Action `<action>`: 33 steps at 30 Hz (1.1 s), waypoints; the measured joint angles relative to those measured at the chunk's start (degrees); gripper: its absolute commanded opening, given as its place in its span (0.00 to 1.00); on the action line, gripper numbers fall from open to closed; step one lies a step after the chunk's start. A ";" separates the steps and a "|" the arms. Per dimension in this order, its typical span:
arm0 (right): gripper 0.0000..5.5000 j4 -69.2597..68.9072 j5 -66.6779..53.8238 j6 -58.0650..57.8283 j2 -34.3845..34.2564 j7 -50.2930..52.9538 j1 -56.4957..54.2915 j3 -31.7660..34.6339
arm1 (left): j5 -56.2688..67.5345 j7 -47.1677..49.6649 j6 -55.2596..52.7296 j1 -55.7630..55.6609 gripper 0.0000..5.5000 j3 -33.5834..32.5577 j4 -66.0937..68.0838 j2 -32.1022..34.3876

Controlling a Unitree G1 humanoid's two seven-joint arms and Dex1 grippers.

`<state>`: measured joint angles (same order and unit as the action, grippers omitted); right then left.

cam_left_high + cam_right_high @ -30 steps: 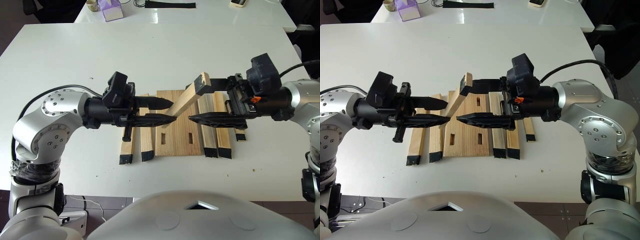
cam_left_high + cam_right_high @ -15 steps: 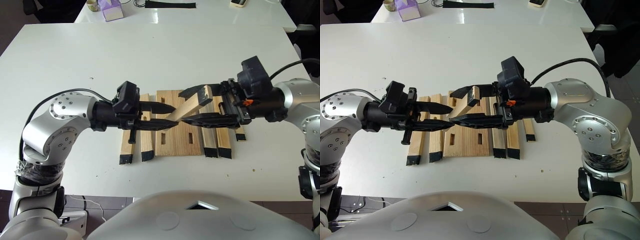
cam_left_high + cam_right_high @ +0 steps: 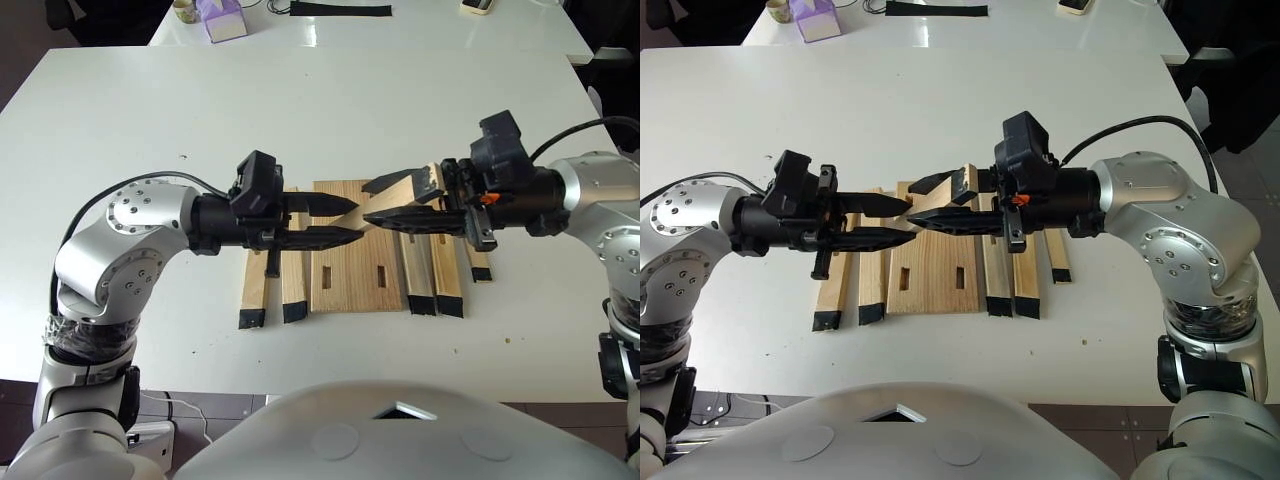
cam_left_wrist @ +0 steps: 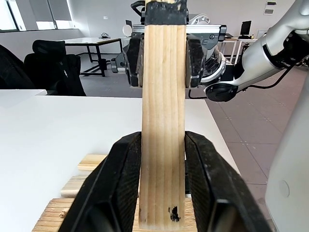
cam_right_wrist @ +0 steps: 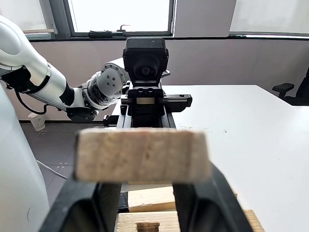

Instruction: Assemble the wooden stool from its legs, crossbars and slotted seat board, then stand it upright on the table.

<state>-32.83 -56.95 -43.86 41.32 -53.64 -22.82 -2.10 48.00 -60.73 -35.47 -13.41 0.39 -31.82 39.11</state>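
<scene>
The left gripper (image 3: 358, 219) and the right gripper (image 3: 367, 201) meet tip to tip in the air over the middle of the white table (image 3: 300, 110). Together they hold 1 wooden crossbar (image 3: 408, 190) with a black end. The crossbar is lifted up and tilted, with its black end pointing to about 2 o'clock. The left gripper's fingers (image 4: 120, 183) press on both sides of the crossbar's near end, so it is gripped tight. The right gripper's fingers (image 4: 194, 48) squeeze the far end the same way.

Right under the crossbar, the slotted seat board (image 3: 350, 290) lies flat on the table. At 9 o'clock from the board, 2 wooden pieces (image 3: 256, 290) lie side by side. At 3 o'clock from it, 3 more pieces (image 3: 445, 275) lie side by side, all with black tips.
</scene>
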 measured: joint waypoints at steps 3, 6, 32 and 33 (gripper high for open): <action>0.24 0.71 1.05 0.63 -0.01 -0.01 0.00 0.08 | -1.81 0.86 0.24 -0.42 0.33 0.31 0.43 -1.14; 0.24 1.80 3.32 0.78 -0.03 0.07 0.19 -0.26 | -3.11 3.39 0.25 -0.59 0.40 0.96 1.20 -1.73; 0.24 23.60 33.15 31.64 17.84 -24.17 10.33 2.66 | -24.75 13.27 16.91 8.38 0.48 2.05 12.41 -4.88; 0.24 24.01 33.39 32.12 17.83 -24.22 10.32 2.64 | -24.86 13.29 17.24 8.51 0.48 2.12 12.41 -4.96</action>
<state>-8.82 -23.57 -11.74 59.15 -77.86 -12.50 0.53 23.14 -47.44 -18.23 -4.90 2.51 -19.41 34.15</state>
